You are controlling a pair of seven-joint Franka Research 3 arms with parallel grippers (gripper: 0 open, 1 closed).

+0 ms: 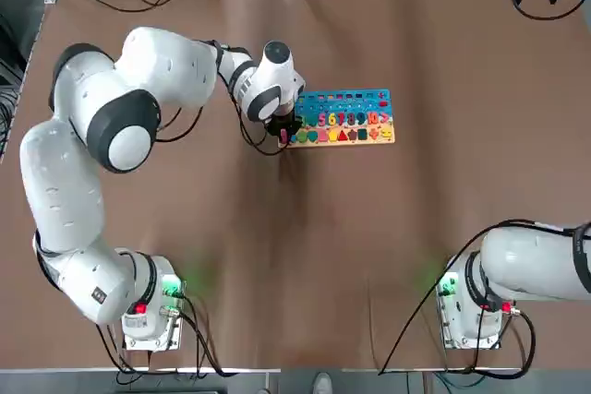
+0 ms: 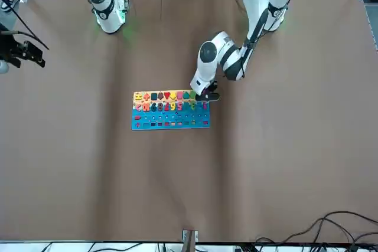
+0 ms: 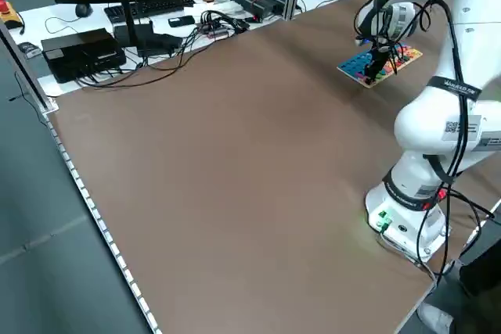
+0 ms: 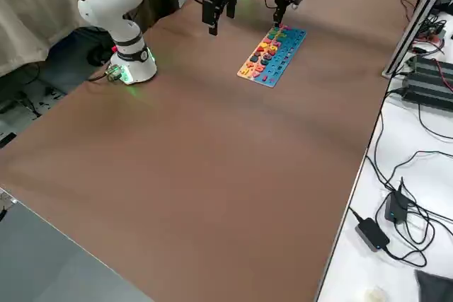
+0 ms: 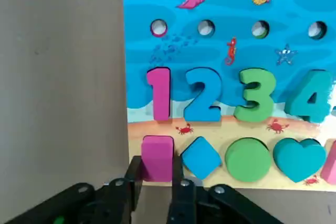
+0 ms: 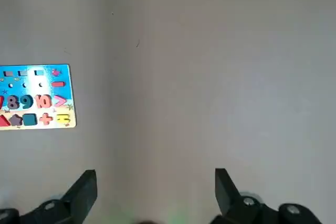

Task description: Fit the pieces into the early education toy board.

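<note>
Left claw is gripping a pink block at the toy board's corner slot. Right claw is hanging wide open, well apart over the counter.

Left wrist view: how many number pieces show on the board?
4: pink 1, blue 2, green 3, and teal 4 near the frame edge, side by side. More lie outside this view.
</note>
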